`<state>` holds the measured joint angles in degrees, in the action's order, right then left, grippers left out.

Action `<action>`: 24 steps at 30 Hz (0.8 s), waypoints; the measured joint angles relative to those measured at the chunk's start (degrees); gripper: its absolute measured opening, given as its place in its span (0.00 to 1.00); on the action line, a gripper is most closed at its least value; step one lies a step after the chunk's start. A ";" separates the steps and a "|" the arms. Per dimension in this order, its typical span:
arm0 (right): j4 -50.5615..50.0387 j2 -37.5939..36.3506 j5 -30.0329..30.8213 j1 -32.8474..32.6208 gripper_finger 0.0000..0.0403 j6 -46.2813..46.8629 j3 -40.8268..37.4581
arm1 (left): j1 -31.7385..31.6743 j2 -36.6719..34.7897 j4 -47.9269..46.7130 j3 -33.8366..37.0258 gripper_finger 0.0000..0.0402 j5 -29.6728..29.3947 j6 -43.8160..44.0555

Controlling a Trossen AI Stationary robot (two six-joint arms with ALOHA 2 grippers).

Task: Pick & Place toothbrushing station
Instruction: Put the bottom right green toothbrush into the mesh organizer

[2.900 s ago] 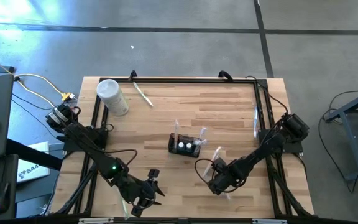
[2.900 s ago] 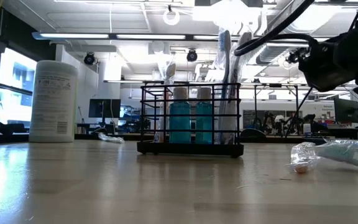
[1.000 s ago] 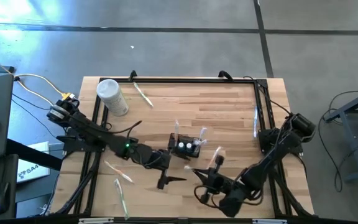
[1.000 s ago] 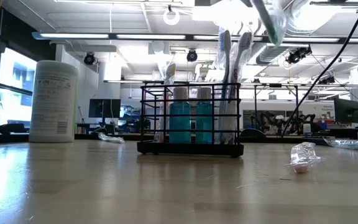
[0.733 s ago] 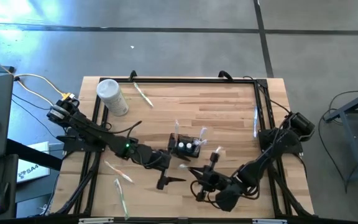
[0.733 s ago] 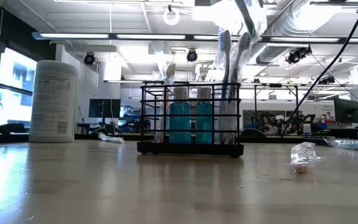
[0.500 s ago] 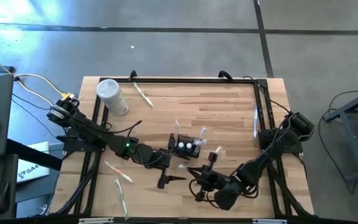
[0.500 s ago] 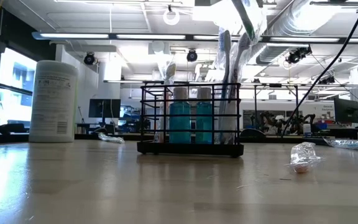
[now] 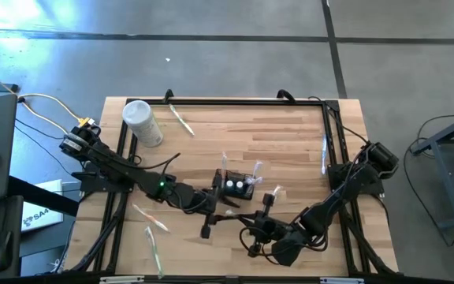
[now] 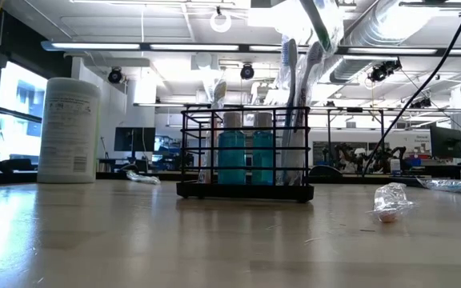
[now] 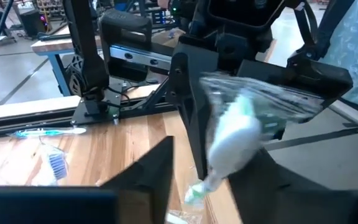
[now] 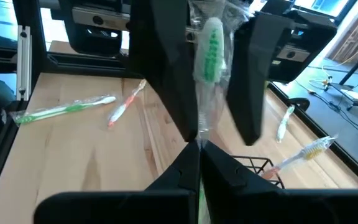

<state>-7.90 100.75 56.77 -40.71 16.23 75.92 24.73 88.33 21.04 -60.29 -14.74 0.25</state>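
Toothbrushing station: the black wire holder (image 9: 236, 185) is standing upright near the middle of the wooden table (image 9: 290, 142), loaded with two blue bottles (image 10: 244, 157) and several brushes rising from its top; neither gripper is touching it.

Right gripper: the right gripper (image 9: 263, 216) is hovering just in front of the station, toward the table's near edge. Its fingers (image 12: 180, 177) are pressed together, pinching a green-and-white toothbrush in clear wrap (image 12: 209, 43) by the neck just below its head, with the bristle end pointing up and away.

Left gripper: the left gripper (image 9: 215, 216) is reaching in from the left side, close beside the right one. Its jaws are standing partly apart on either side of the wrapped brush's head (image 11: 235, 134); I cannot tell whether they are actually touching it.

From table height: the held brush (image 10: 317, 20) is showing tilted above the station's right end.

White canister: a lidded white cylinder (image 9: 142, 122) is standing at the far left corner, well apart from the station.

Loose brushes: one wrapped brush (image 9: 181, 120) is lying near the canister, two more (image 9: 150, 218) (image 9: 154, 251) are lying at the near left, and another (image 9: 324, 154) is lying along the right edge.

End-on brush: a wrapped toothbrush is lying on the wood to the right of the station in the low view.
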 joint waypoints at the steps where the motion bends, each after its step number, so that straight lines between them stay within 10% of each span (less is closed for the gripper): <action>1: 0.01 0.00 -0.23 0.00 0.01 0.14 0.00 | 0.02 0.00 0.02 0.00 0.28 0.02 0.00; 6: 0.05 -0.02 -2.70 0.09 0.01 0.41 0.00 | 0.09 0.00 -0.29 0.00 0.04 0.54 0.18; 24: -1.46 -1.14 5.69 -4.20 0.52 2.16 0.00 | 0.02 -6.73 -12.04 -0.75 0.02 -7.37 1.68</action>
<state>-9.36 99.61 62.46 -44.91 18.40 75.92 24.75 81.61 8.99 -61.04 -22.11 1.93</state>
